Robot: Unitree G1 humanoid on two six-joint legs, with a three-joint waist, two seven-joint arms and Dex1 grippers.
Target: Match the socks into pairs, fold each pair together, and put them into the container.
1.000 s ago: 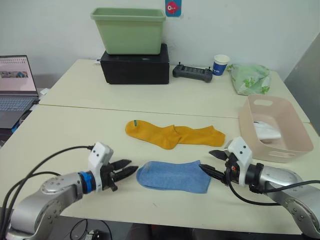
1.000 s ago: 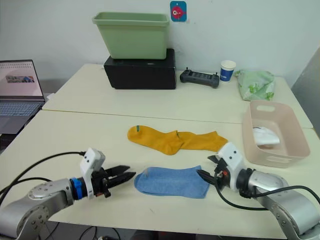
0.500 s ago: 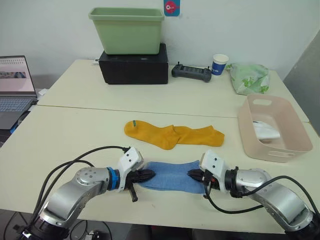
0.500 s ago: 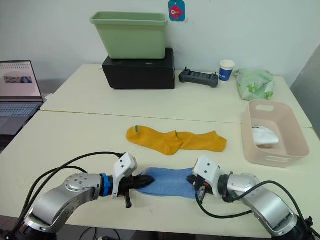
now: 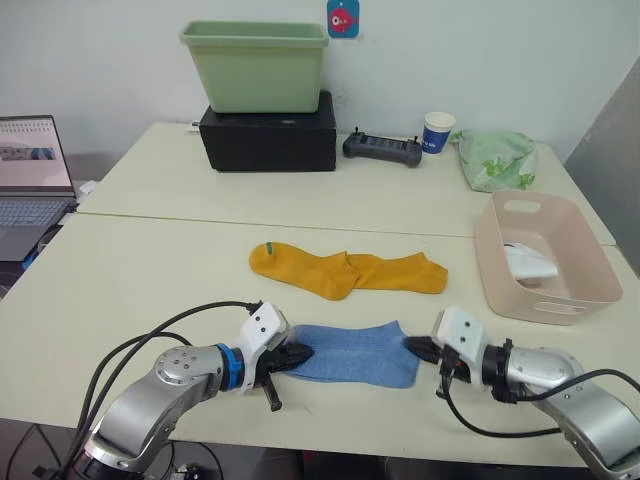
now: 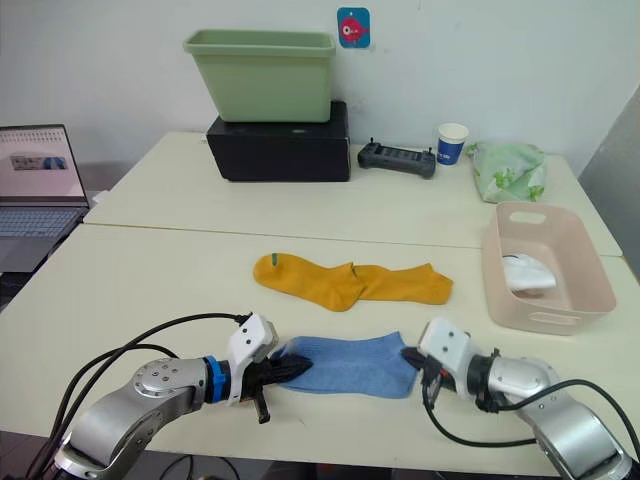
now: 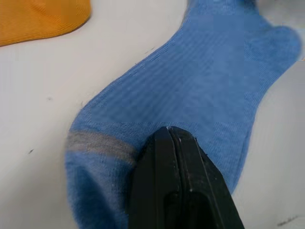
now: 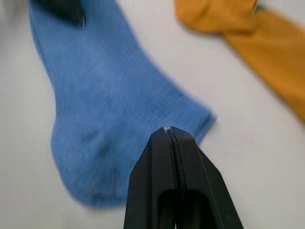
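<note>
A light blue sock (image 5: 355, 352) lies flat near the table's front edge. My left gripper (image 5: 300, 353) is shut on its grey-striped toe end (image 7: 95, 145). My right gripper (image 5: 412, 347) is shut just over the opposite end (image 8: 188, 114). Two mustard-yellow socks (image 5: 345, 271) lie end to end just behind it, the left one with a small green mark. The pale pink container (image 5: 490, 262) stands at the right, holding a white sock (image 5: 530, 263).
At the back are a green tub (image 5: 256, 62) on a black box (image 5: 268, 140), a black controller (image 5: 382, 148), a paper cup (image 5: 437, 130) and a green cloth bundle (image 5: 497, 158). A laptop (image 5: 30, 170) sits at the far left.
Both grippers came in from either side and shut at the blue sock's ends. The right gripper then drew back to the right.
</note>
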